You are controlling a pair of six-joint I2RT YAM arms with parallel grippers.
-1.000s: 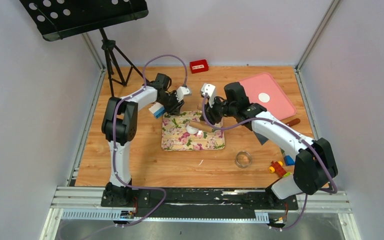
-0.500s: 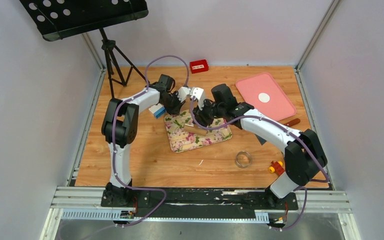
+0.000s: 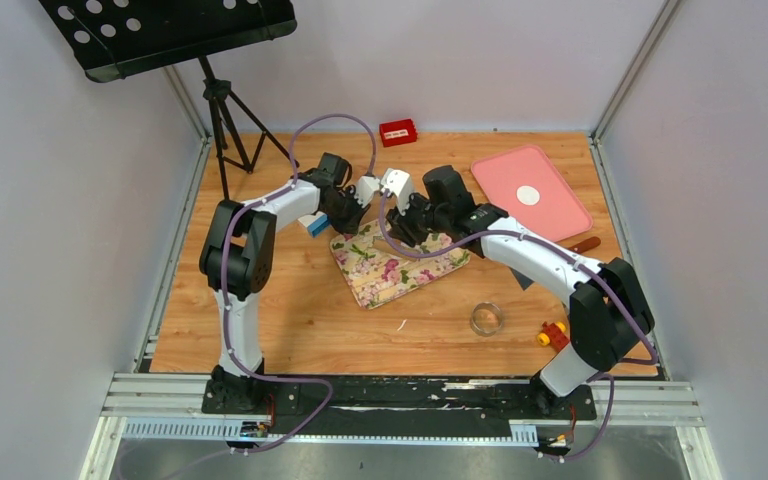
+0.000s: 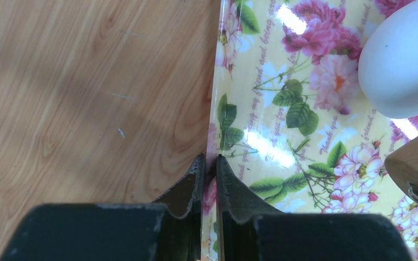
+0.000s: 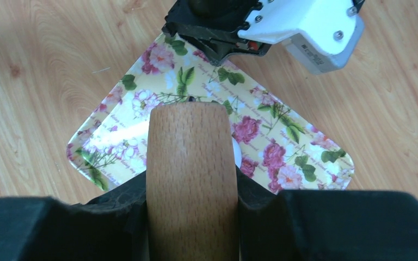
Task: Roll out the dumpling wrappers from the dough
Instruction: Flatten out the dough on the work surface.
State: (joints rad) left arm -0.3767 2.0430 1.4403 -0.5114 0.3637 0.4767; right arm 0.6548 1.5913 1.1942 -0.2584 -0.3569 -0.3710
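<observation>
A ball of white dough (image 4: 403, 60) lies on the flowered board (image 3: 400, 270). My left gripper (image 4: 208, 166) is shut on that board's edge (image 4: 216, 136), its fingers pinching the rim at the far left corner (image 3: 343, 226). My right gripper (image 5: 190, 187) is shut on a wooden rolling pin (image 5: 189, 163), held low over the board; a sliver of dough (image 5: 236, 155) peeks from beside the pin. In the top view the right gripper (image 3: 407, 232) hides the dough. One round dumpling wrapper (image 3: 528, 195) lies on the pink tray (image 3: 550, 215).
A metal ring cutter (image 3: 487, 318) stands on the table in front of the board. A white-and-blue block (image 3: 312, 222) sits just left of the left gripper. A red box (image 3: 397, 131) is at the back, toy bricks (image 3: 555, 334) at the right, a tripod (image 3: 225, 120) at the back left.
The left gripper has shut on the board's edge, and the board has turned anticlockwise. My right arm has moved left with the rolling pin, over the dough.
</observation>
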